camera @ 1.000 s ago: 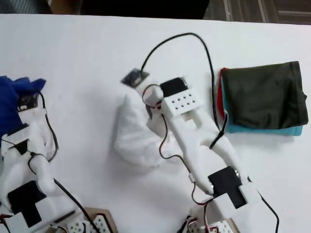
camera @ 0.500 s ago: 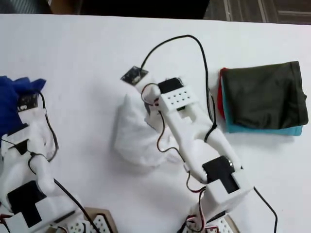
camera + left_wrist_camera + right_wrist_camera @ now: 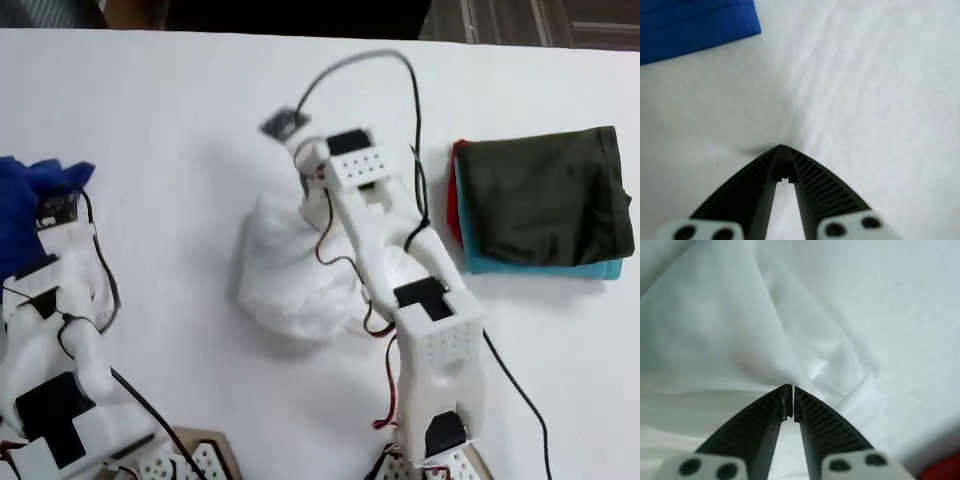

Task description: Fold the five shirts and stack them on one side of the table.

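A crumpled white shirt (image 3: 285,280) lies mid-table. My right gripper (image 3: 308,205) is at its far edge, shut with a pinch of the white shirt (image 3: 740,325) between its tips (image 3: 789,390); the folds run toward them. At the right sits a folded stack (image 3: 540,200), dark green on top of teal and red. A blue shirt (image 3: 25,200) lies at the table's left edge, and its hem (image 3: 690,20) is a short way ahead of my left gripper (image 3: 785,150). That gripper is shut on nothing, low over bare table.
The left arm (image 3: 50,300) stands at the near left by the blue shirt. A black cable (image 3: 415,110) loops from the right arm toward the stack. A red corner (image 3: 945,472) of the stack is close to the right gripper. Bare white table (image 3: 150,110) lies at the back.
The right arm has shifted a little toward the far side of the table. The left arm has stayed still.
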You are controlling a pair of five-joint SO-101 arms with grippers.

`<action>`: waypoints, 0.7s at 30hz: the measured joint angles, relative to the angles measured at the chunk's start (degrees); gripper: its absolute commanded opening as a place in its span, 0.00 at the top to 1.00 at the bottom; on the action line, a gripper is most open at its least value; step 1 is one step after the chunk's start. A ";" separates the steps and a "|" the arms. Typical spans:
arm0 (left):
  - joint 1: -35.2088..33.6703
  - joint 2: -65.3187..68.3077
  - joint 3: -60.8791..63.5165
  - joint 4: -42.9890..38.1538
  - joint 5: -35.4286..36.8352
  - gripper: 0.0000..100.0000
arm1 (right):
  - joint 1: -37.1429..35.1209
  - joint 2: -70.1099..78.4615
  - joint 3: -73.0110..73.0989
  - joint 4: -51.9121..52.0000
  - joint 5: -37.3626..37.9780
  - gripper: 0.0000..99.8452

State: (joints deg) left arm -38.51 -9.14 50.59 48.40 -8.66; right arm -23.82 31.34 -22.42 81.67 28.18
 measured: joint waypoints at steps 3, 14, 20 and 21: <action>0.00 0.00 0.00 0.00 0.00 0.97 | 0.00 0.70 -8.18 3.43 0.00 0.98; 0.00 0.00 0.00 0.00 0.44 0.97 | 7.12 -1.05 -9.85 15.82 0.09 0.68; 0.00 0.00 0.00 0.00 0.44 0.97 | 5.89 -2.90 -0.79 16.18 2.99 0.70; 0.00 0.00 0.00 0.00 0.44 0.97 | 5.98 -2.90 -0.53 15.91 3.08 0.70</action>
State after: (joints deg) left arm -38.51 -9.14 50.59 48.40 -8.22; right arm -17.85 28.44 -22.95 97.58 31.25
